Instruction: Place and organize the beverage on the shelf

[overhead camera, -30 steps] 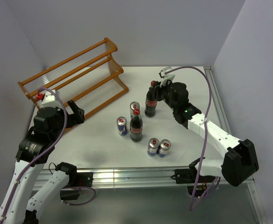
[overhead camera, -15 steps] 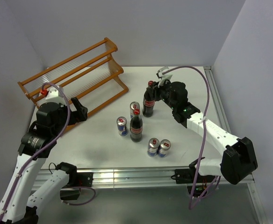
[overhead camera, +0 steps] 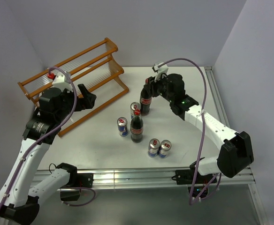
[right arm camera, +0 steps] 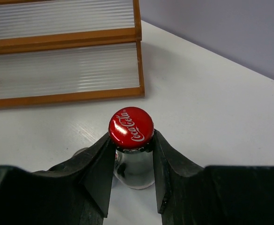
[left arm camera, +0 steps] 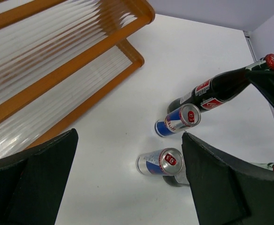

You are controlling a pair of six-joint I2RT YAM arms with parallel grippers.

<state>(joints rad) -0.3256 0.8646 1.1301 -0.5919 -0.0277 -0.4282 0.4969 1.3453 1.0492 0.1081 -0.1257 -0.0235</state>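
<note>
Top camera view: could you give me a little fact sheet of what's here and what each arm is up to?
shelf: two-tier wooden rack, back left, no drinks on it
right gripper: shut on held cola bottle, just under its cap
left gripper: open, empty, near the shelf
second cola bottle: upright on table
cans: four, all standing on table

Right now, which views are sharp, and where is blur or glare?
Top external: even light, sharp, glare on the table's front rail. Left wrist: cans sharp, left end effector dark, soft. Right wrist: cola bottle sharp at its cap, right end effector softer nearest the lens.
</note>
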